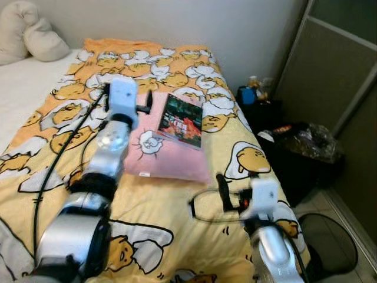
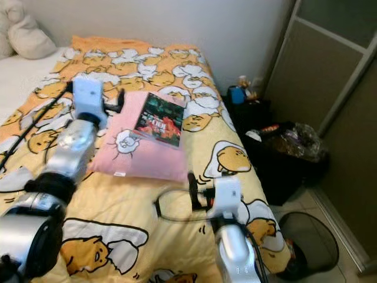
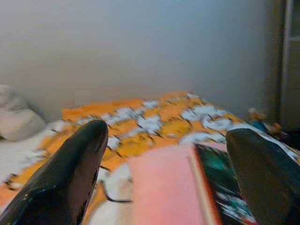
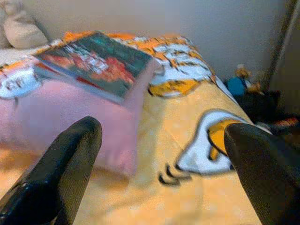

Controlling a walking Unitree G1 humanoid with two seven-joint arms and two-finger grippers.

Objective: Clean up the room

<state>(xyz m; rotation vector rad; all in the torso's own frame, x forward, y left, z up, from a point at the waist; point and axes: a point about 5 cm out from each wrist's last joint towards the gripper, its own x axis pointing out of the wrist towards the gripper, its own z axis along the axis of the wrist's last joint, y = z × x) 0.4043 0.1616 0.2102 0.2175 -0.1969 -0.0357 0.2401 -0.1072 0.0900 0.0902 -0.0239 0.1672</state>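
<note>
A pink pillow (image 1: 168, 158) lies in the middle of the bed, on a yellow cartoon-egg blanket (image 1: 235, 127). A dark book (image 1: 182, 119) with a red and green cover rests on the pillow's far right corner. My left gripper (image 3: 168, 132) is open and hovers over the pillow's far left edge, its fingers pointing toward the wall. In the left wrist view the pillow (image 3: 164, 187) and the book (image 3: 225, 192) lie below and between the fingers. My right gripper (image 4: 161, 129) is open, low over the blanket near the bed's front right, facing the pillow (image 4: 70, 110) and the book (image 4: 96, 61).
A black cable loop (image 1: 203, 207) sticks out above the blanket from my right gripper. White pillows (image 1: 29, 32) sit at the bed's far left. Right of the bed stand a blue object (image 1: 247, 94), a dark cluttered bag (image 1: 303, 144), a mesh bin (image 1: 327, 242) and a sliding door (image 1: 336, 65).
</note>
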